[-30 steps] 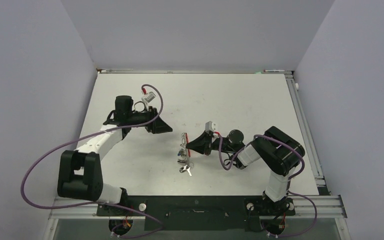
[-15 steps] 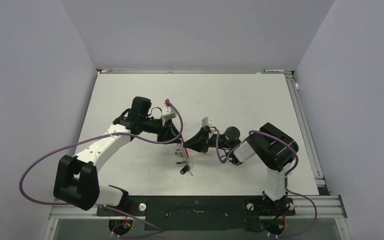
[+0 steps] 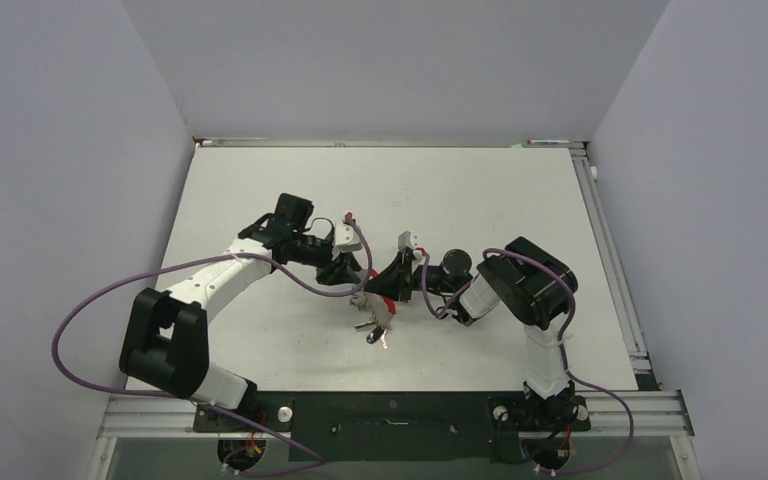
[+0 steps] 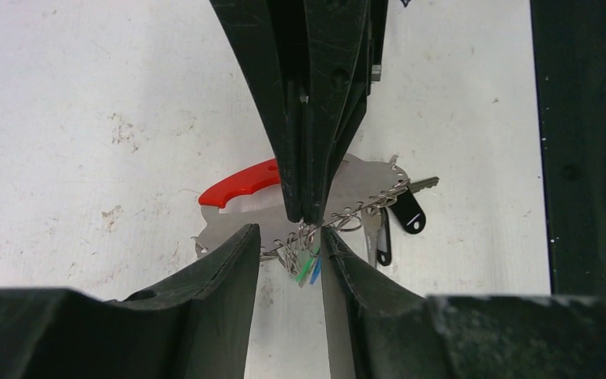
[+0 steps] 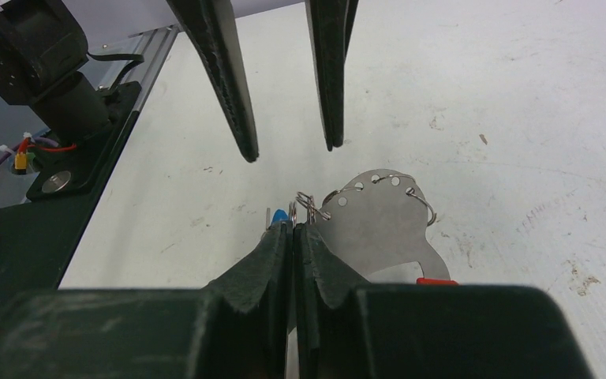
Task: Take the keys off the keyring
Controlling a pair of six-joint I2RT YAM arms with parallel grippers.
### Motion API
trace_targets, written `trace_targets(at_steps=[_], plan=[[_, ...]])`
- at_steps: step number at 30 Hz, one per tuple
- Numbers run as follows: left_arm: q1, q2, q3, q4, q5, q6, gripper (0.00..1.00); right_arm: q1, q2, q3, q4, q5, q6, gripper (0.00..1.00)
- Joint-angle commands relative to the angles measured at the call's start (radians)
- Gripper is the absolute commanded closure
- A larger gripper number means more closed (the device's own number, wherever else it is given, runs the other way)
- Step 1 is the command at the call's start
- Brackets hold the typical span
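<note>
Left wrist view puts the keyring (image 4: 355, 185) mid-frame, held above the counter (image 4: 87, 95). It is a thin, silvery sheet-metal plate with a rounded outline and a row of small round holes punched along its curved edge. A glossy bright red arc (image 4: 241, 181) caps one side. Fine wire rings (image 4: 379, 197) loop through the holes and carry the keys (image 4: 308, 272): a slim green-headed one and a blue-headed one side by side, a plain silvery one pointing away, and black, glossy, teardrop-shaped tags (image 4: 406, 215). The right tool (image 4: 304, 215), matte black with scuffed, tapering fingers, is clenched on the keyring's holed edge among the rings, its tips pressed together. The left tool (image 4: 290, 241) is released, its fingers standing apart on either side of the green and blue heads. In the right wrist view the blue head sits just beside the pinched tips, with the plate spreading beyond them. From the top external view the keyring hangs near the counter's middle between the two tools, the keys trailing toward the near edge. The counter is matte white, marked with faint grey scuffs.
</note>
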Motion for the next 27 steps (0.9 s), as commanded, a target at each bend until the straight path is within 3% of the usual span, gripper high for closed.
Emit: trace_targets(at_steps=[1, 10, 27], plan=[[-0.011, 0.025, 0.001, 0.089, -0.018, 0.030, 0.70, -0.010, -0.006, 0.029, 0.295, -0.021, 0.007, 0.95], [-0.041, 0.062, -0.035, 0.134, -0.035, 0.031, 0.83, -0.017, -0.024, 0.023, 0.296, -0.020, 0.010, 0.95], [-0.049, 0.042, -0.068, 0.056, -0.089, 0.055, 0.87, -0.032, -0.056, 0.008, 0.295, 0.002, 0.016, 0.95]])
